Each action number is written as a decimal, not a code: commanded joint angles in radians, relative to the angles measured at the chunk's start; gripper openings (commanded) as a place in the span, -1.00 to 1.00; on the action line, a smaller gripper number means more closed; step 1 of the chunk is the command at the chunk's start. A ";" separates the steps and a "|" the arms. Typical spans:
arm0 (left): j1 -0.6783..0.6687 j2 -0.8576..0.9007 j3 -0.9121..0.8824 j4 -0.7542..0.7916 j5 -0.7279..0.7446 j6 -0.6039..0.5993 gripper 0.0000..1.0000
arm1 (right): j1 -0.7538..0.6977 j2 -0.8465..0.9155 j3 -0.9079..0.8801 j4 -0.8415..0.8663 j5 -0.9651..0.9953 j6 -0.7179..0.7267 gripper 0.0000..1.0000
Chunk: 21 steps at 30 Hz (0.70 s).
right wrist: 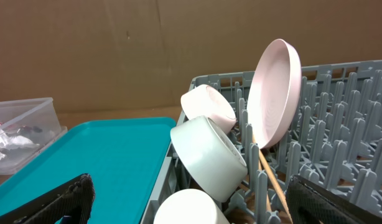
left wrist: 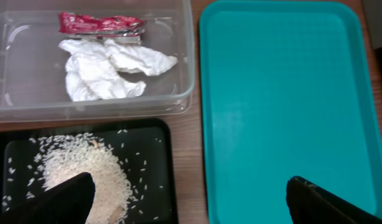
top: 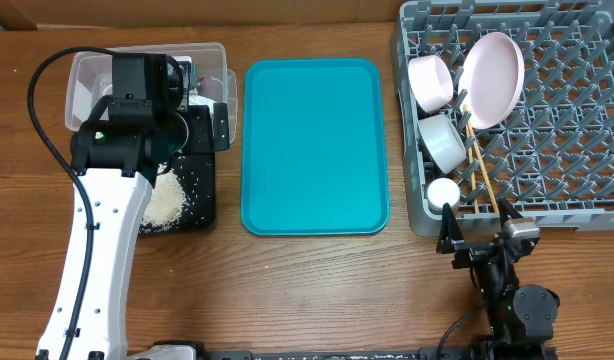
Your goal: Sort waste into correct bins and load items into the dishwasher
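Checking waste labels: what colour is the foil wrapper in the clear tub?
Red foil wrapper, lying in the clear tub; the left wrist view shows it best.

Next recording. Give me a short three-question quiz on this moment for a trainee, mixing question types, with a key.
1. Count: how many plates stand in the dish rack?
2. True or false: the red foil wrapper and the white tissue lie together in the clear tub.
3. Where is the loose rice? A) in the clear tub B) in the black tray C) in the dish rack

Key
1. One: the pink plate.
2. True.
3. B.
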 commanded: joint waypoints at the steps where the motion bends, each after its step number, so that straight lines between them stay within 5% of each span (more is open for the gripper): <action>1: 0.002 -0.037 0.015 -0.016 -0.050 -0.014 1.00 | -0.002 -0.012 -0.010 0.003 -0.002 0.007 1.00; 9: 0.017 -0.286 -0.105 0.131 -0.100 0.057 1.00 | -0.002 -0.012 -0.010 0.003 -0.002 0.007 1.00; 21: 0.102 -0.909 -0.921 0.846 0.041 0.053 1.00 | -0.002 -0.012 -0.010 0.003 -0.002 0.007 1.00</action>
